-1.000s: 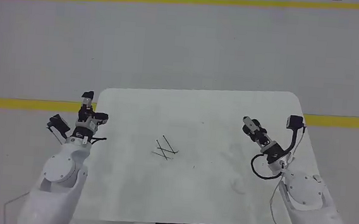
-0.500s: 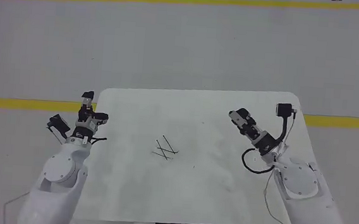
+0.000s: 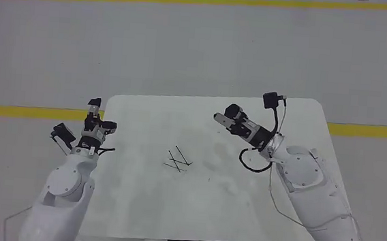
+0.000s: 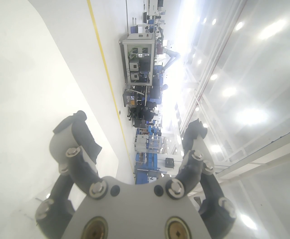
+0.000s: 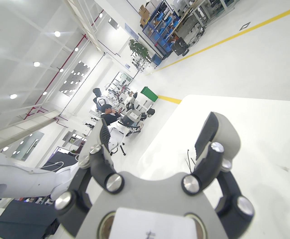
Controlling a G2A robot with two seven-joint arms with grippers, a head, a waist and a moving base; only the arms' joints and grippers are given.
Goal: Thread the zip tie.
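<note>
Black zip ties [image 3: 179, 160] crossed at table [image 3: 139, 205] centre, ungripped. R gripper [image 5: 158, 121] gaping above table, prob. for pickup; L gripper [image 4: 136, 122] gaping too, idle off-edge.

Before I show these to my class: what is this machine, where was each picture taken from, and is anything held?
It is a two-armed robot at a white table. One picture looks down from above its arms; the other two come from cameras on its wrists. Each arm ends in a two-fingered clamp: the left gripper and right gripper are both open and hold nothing. A few thin black zip ties lie crossed near the table's middle, untouched.
</note>
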